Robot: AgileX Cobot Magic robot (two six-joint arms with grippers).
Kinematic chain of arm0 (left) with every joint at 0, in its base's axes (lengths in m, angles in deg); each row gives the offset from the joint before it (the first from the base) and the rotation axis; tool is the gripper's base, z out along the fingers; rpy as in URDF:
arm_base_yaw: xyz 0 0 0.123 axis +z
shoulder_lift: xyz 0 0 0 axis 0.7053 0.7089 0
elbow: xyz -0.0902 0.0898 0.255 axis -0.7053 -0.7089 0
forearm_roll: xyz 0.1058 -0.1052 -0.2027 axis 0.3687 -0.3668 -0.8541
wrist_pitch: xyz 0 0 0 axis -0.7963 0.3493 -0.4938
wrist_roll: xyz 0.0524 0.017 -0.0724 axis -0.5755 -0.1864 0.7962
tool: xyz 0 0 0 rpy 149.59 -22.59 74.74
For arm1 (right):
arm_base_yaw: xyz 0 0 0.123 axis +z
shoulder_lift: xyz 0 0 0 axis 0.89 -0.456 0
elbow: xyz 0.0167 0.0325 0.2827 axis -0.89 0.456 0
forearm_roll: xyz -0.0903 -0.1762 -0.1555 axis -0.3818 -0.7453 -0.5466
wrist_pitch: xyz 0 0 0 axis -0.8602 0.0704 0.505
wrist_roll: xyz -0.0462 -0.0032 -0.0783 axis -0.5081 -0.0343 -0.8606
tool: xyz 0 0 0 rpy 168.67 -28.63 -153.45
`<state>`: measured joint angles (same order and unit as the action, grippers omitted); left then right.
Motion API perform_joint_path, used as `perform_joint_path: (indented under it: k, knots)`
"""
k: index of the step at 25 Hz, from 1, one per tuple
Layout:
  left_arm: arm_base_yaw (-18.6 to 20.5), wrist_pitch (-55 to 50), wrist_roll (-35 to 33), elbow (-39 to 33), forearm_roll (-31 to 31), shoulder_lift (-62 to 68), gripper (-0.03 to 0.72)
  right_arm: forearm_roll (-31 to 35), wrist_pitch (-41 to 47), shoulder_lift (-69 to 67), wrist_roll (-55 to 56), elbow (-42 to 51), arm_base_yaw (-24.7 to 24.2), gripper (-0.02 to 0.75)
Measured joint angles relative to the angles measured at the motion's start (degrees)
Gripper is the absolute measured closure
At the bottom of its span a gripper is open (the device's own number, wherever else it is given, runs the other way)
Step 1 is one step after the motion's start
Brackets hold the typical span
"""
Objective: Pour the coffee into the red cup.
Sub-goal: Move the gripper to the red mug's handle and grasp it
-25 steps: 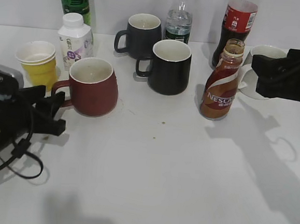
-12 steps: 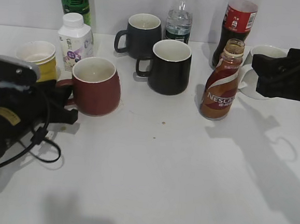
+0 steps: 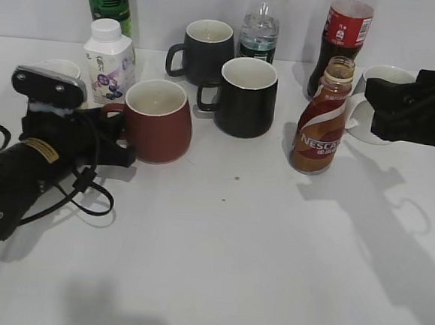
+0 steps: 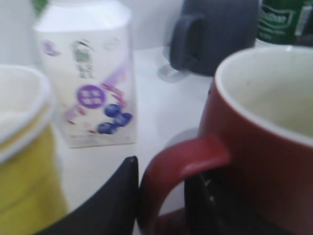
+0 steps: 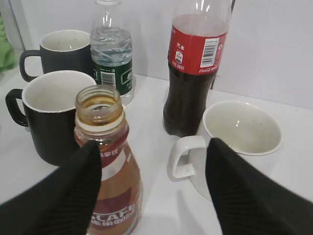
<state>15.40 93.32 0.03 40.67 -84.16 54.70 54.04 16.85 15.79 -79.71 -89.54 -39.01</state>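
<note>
The red cup [image 3: 160, 124] stands left of centre, cream-white inside and empty; it also fills the right of the left wrist view [image 4: 264, 147]. My left gripper [image 3: 120, 136] is shut on its loop handle, one finger outside and one inside the loop [image 4: 164, 196]. The coffee bottle [image 3: 320, 125], brown with a NESCAFE label and an open neck, stands upright at centre right. My right gripper [image 3: 380, 104] is open and empty, hovering just right of the bottle. In the right wrist view the bottle [image 5: 110, 166] sits by the left finger of the gripper [image 5: 154, 181].
A yellow paper cup [image 4: 19, 161] and a white milk bottle [image 3: 109, 56] stand left of the red cup. A black mug [image 3: 245, 97], grey mug [image 3: 204, 48], water bottle [image 3: 260, 26], cola bottle [image 3: 345, 29] and white cup [image 5: 239, 132] stand behind.
My left gripper has closed on the red cup's handle and moved the cup to the right, towards the black mug. The right arm and the coffee bottle have not moved.
</note>
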Motion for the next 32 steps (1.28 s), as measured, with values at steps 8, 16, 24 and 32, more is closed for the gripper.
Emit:
perform_joint_path:
  k: [8, 16, 24, 32]
  knots:
    - [1.67, 3.32, -0.04, 1.2, 3.57, 2.59, 0.44, 0.0, -0.35, 0.0, -0.06, 0.0, 0.06, 0.237]
    - [4.89, 1.87, -0.04, 4.61, 10.3, 3.64, 0.447, -0.37, -0.72, -0.11, -0.06, 0.0, 0.06, 0.237]
    - [5.62, 2.99, -0.04, 7.25, 14.12, 6.84, 0.475, -0.37, -1.2, -0.11, -0.06, 0.0, 0.08, 0.237]
    - [5.62, 3.03, -0.29, 7.3, 15.1, 6.94, 0.624, -10.24, 1.14, -0.11, 5.69, 0.31, 0.08, 0.237]
